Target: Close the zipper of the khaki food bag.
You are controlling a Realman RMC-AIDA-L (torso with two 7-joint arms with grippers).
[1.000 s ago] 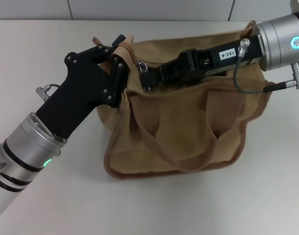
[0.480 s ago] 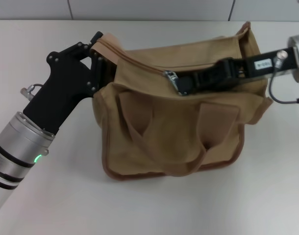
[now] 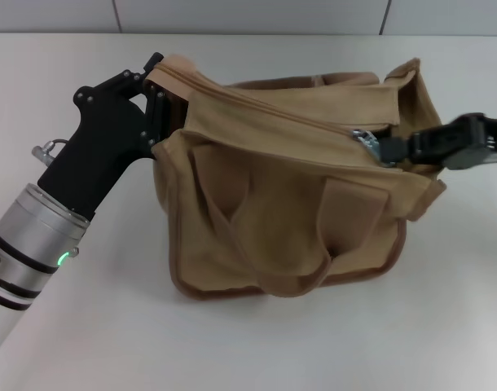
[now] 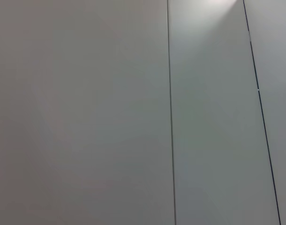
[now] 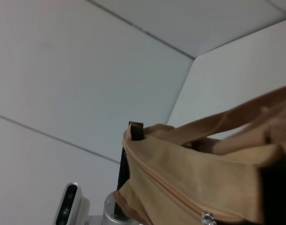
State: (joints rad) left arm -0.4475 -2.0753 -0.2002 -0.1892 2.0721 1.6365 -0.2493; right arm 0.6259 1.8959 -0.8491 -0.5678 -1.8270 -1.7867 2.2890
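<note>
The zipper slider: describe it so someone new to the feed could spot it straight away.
Find the khaki food bag on the white table, then follow the zipper along its top panel toward the robot's right. The slider sits near that end, gripped by the right claw. It is the only shiny silver metal on the tan canvas.

Khaki food bag looks matt woven cloth; zipper slider shiny, probably metal; left end effector matt black.

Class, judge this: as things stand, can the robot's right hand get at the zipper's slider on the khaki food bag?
Probably yes: the right hand is already at the silver slider, seemingly gripping its pull tab, with nothing between them. The left hand pinches the khaki food bag at its far end.
</note>
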